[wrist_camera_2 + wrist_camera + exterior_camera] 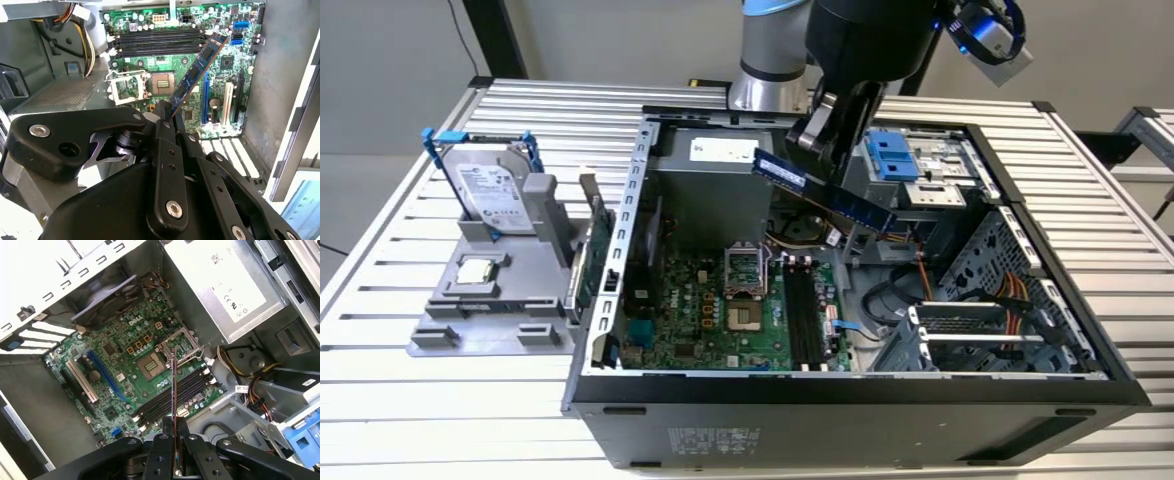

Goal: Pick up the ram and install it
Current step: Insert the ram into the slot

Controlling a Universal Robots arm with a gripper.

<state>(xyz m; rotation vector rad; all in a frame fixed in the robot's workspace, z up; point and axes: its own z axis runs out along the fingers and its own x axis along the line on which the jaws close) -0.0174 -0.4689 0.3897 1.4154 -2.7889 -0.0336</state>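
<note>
One stick, one grip: the gripper [173, 425] is closed on the ram [173, 385]. Its fingers pinch the flat faces near the middle, and a length stands free on each side. First wrist view takes the ram edge-on, a thin line running straight out from the gripper. It crosses the slots [195, 384] at a slant, not along them. Second wrist view gives the ram [197, 70] broadside, dark chips showing, long axis running diagonally away from the gripper [165, 107]. The visible end appears near one end of the slots [157, 42]. Exterior view: ram [841, 195] aloft inside the open case [854, 385], well above the motherboard [707, 310] and tilted. Its high end is toward the exterior view's left, its low end toward the exterior view's right. The slots [803, 320] lie beneath it, just beside the socket [744, 290], and run front to back in that view, so the two long axes cross. Judged: ram carried, not seated, touching nothing but the fingers. It is off from the slots in both heading and tilt, and it must still be moved across to them. Cannot tell which slot it favours. Farthest out, a drive [494, 195] stands on the table at the exterior view's left, well apart.
</note>
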